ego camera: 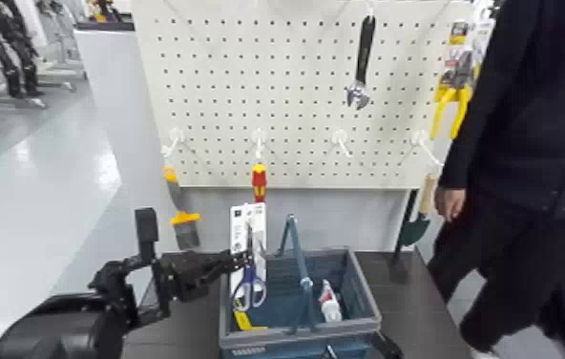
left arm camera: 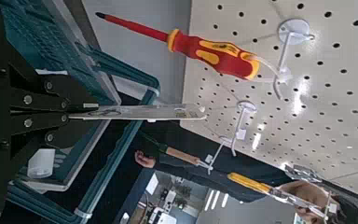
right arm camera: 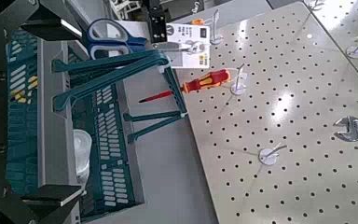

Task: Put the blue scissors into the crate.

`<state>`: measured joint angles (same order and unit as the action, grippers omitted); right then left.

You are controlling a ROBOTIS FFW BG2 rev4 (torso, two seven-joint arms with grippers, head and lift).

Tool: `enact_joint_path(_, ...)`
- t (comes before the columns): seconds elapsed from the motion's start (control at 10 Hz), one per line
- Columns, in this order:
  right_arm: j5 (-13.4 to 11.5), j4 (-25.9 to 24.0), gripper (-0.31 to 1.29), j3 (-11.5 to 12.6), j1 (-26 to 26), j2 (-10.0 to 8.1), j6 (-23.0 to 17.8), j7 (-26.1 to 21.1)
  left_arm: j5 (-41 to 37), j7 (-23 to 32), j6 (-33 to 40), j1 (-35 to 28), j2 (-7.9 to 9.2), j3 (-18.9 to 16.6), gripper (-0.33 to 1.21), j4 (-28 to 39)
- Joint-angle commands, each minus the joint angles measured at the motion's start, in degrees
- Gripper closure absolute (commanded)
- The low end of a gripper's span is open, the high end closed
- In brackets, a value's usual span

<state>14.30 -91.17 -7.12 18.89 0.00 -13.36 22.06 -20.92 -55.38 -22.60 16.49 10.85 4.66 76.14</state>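
The blue scissors [ego camera: 248,285], on a tall white card [ego camera: 247,227], stand upright over the left part of the crate [ego camera: 360,298]. My left gripper [ego camera: 241,257] reaches in from the left and is shut on the card's edge. In the left wrist view the card [left arm camera: 140,112] shows edge-on between my fingers [left arm camera: 37,93]. The right wrist view shows the crate [right arm camera: 37,121] from the side, with the scissors [right arm camera: 112,37] and card [right arm camera: 182,42] at one end. My right gripper [right arm camera: 51,110] is open, its jaws wide apart in front of the crate.
A white bottle with a red cap [ego camera: 328,301] and a yellow item [ego camera: 243,321] lie in the crate. The pegboard [ego camera: 296,105] behind it holds a red-and-yellow screwdriver [ego camera: 259,179], a wrench [ego camera: 361,57] and yellow pliers [ego camera: 453,95]. A person in dark clothes [ego camera: 534,143] stands at the right.
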Motion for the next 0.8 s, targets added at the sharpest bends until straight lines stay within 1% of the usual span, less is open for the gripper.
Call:
enact_joint_path(0.1, 0.0, 0.0, 0.14, -0.1, 0.0, 0.44, 0.0, 0.1, 0.8, 0.0, 1.2, 0.3, -0.31, 0.4, 1.17, -2.2)
enact_joint_path(0.3, 0.0, 0.2, 0.14, -0.2, -0.1, 0.44, 0.0, 0.3, 1.0, 0.4, 2.3, 0.7, -0.4, 1.2, 1.17, -4.2)
enact_joint_path(0.4, 0.0, 0.2, 0.14, -0.2, -0.1, 0.44, 0.0, 0.3, 1.6, 0.4, 1.9, 0.7, -0.4, 1.4, 0.88, -4.2)
enact_joint_path(0.5, 0.0, 0.2, 0.14, -0.2, -0.1, 0.44, 0.0, 0.3, 1.9, 0.5, 2.3, 0.7, -0.31, 1.3, 0.18, -4.0)
enact_joint_path(0.6, 0.0, 0.1, 0.14, -0.2, -0.1, 0.44, 0.0, 0.3, 2.4, 0.6, 2.1, 0.7, -0.22, 1.6, -0.09, -3.5)
enact_joint_path(0.7, 0.0, 0.1, 0.14, -0.2, -0.1, 0.44, 0.0, 0.3, 2.5, 0.6, 2.5, 0.7, -0.22, 1.5, -0.01, -3.3)
enact_joint_path(0.8, 0.0, 0.1, 0.14, -0.1, -0.1, 0.44, -0.1, 0.3, 2.5, 0.8, 2.6, 0.6, -0.22, 1.4, -0.01, -3.0)
